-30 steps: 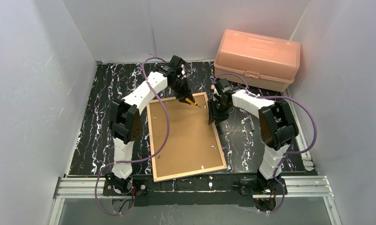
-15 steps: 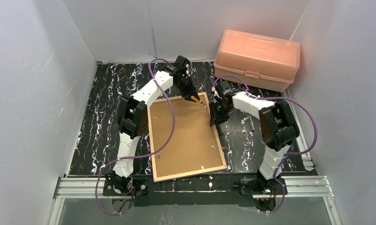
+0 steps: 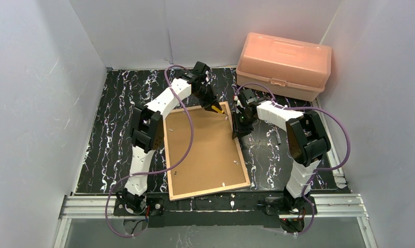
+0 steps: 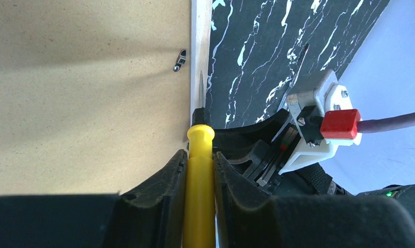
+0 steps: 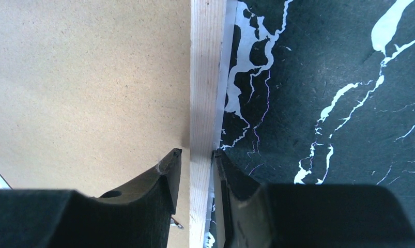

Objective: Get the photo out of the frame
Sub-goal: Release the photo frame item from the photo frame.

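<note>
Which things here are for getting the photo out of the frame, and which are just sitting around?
For the job: the frame, face down; its brown backing board; the yellow tool in the left gripper; the right gripper, jaws either side of the frame's edge. The photo is not in sight.
Just sitting around: the pink box at the back.

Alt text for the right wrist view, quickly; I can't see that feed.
The right gripper straddles the light wood edge of the frame, one black finger over the brown backing board, the other over the black marbled table. The photo is not visible.
</note>
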`<action>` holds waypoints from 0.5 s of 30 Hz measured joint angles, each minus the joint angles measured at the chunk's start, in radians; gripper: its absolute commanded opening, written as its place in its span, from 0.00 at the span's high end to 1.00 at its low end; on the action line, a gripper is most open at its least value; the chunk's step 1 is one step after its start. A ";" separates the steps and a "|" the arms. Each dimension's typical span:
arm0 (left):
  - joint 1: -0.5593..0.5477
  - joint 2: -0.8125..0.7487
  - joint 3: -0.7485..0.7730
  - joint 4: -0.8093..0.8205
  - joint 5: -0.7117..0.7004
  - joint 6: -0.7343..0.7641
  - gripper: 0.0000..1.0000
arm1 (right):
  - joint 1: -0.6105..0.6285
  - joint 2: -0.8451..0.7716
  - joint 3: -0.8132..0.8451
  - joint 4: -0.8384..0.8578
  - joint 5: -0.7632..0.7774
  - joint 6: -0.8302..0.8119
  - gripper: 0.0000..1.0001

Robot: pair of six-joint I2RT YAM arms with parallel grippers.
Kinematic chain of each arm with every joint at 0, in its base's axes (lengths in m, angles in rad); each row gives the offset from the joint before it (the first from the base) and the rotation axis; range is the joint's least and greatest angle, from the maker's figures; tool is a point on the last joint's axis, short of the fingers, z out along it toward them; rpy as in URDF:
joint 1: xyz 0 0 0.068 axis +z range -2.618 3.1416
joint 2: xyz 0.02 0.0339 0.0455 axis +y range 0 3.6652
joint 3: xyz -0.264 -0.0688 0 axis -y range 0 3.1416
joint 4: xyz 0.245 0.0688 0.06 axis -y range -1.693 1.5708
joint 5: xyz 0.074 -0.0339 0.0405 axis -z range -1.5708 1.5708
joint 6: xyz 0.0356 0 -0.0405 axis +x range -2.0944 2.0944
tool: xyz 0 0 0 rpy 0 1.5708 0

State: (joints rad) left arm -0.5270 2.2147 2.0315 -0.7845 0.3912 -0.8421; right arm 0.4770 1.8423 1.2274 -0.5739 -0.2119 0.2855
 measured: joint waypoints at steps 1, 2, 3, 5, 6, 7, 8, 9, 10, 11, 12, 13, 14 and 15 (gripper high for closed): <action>0.000 0.002 0.000 0.001 0.002 0.000 1.00 | 0.000 0.000 0.000 0.000 0.000 0.000 0.64; 0.000 0.004 0.000 0.001 0.003 0.000 1.00 | 0.000 0.000 0.000 0.000 0.000 0.000 0.64; 0.000 0.006 0.000 0.001 0.003 0.000 1.00 | 0.000 0.000 0.000 0.000 0.000 0.000 0.64; 0.000 0.009 0.000 0.001 0.006 0.000 1.00 | 0.000 0.000 0.000 0.000 0.001 0.003 0.64; 0.000 0.010 0.000 0.001 0.008 0.000 1.00 | -0.001 0.000 0.000 0.000 0.001 0.003 0.64; 0.000 0.011 0.000 0.002 0.010 0.000 1.00 | -0.001 0.000 0.000 0.000 0.000 0.003 0.64; 0.000 0.013 0.000 0.002 0.010 0.000 1.00 | -0.002 0.000 0.000 0.000 0.000 0.004 0.64; 0.000 0.015 0.000 0.003 0.010 0.000 1.00 | -0.002 0.000 0.000 0.000 0.000 0.004 0.65; 0.000 0.019 0.000 0.003 0.011 0.001 1.00 | -0.002 0.000 0.000 0.000 0.000 0.006 0.65; 0.000 0.022 0.000 0.003 0.010 0.001 1.00 | -0.002 0.000 0.000 0.000 0.001 0.007 0.65; 0.000 0.023 -0.002 0.003 0.010 0.001 1.00 | -0.002 0.000 0.000 0.000 0.000 0.007 0.65; 0.000 0.024 -0.004 0.002 0.010 0.002 1.00 | -0.002 0.000 0.000 0.000 0.000 0.008 0.65; 0.000 0.024 -0.005 0.002 0.010 0.003 1.00 | -0.002 0.000 0.000 0.000 0.000 0.008 0.65; 0.000 0.024 -0.006 0.002 0.010 0.004 1.00 | -0.002 0.000 0.000 0.000 0.001 0.010 0.65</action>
State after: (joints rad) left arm -0.5270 2.2383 2.0258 -0.7822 0.4011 -0.8379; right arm 0.4751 1.8423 1.2274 -0.5743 -0.2111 0.2951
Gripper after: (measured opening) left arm 0.204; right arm 0.355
